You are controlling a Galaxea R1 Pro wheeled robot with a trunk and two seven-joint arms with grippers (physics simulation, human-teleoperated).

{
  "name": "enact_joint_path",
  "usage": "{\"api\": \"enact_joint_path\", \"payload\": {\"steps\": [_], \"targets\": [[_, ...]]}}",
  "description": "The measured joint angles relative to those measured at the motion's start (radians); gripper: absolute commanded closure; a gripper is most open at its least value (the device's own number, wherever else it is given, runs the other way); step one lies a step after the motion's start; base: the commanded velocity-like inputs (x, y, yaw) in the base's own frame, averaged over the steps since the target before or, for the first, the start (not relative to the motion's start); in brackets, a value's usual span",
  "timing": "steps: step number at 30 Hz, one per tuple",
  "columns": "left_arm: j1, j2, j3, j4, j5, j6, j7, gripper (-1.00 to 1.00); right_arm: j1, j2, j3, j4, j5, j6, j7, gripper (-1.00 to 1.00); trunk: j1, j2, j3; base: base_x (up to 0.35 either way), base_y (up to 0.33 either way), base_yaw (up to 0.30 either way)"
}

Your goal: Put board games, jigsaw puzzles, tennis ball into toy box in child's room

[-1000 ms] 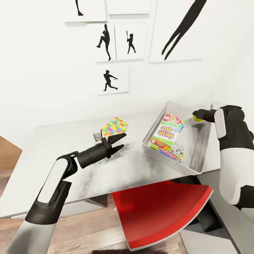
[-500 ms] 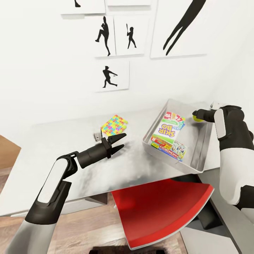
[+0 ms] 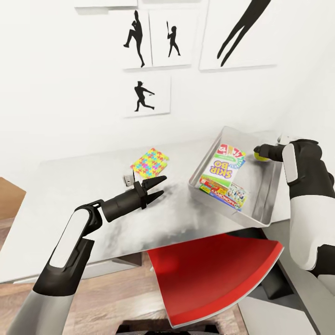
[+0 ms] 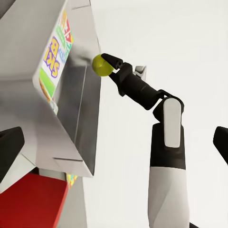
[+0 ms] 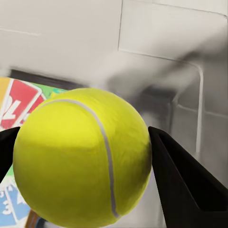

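The right wrist view shows the tennis ball point(image 5: 83, 156) clamped between the two dark fingers point(image 5: 183, 183) of the right gripper point(image 3: 257, 152), with Skip-Bo card art visible beneath it. The head view places that ball over the far right rim of the toy box point(image 3: 267, 190), which rests on the table point(image 3: 70, 186) and contains the Skip-Bo box point(image 3: 224, 165) lying on the Monopoly box point(image 3: 225, 191); the Monopoly box is largely covered. The left gripper point(image 3: 160, 185) hovers above the tabletop with jaws spread and nothing held, near a jigsaw puzzle point(image 3: 150, 163) lying flat beyond it. A red chair point(image 3: 214, 274) sits below the table edge.
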Motion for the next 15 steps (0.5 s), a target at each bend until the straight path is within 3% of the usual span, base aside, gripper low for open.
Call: {"api": "enact_joint_path", "payload": {"steps": [15], "targets": [[0.000,0.000,0.000,0.000,0.000,0.001,0.000,-1.00,0.004,0.000,0.001,-0.004,-0.001,0.000,-0.001,1.00,0.000,0.000,-0.008,0.000,0.000,0.000]]}}
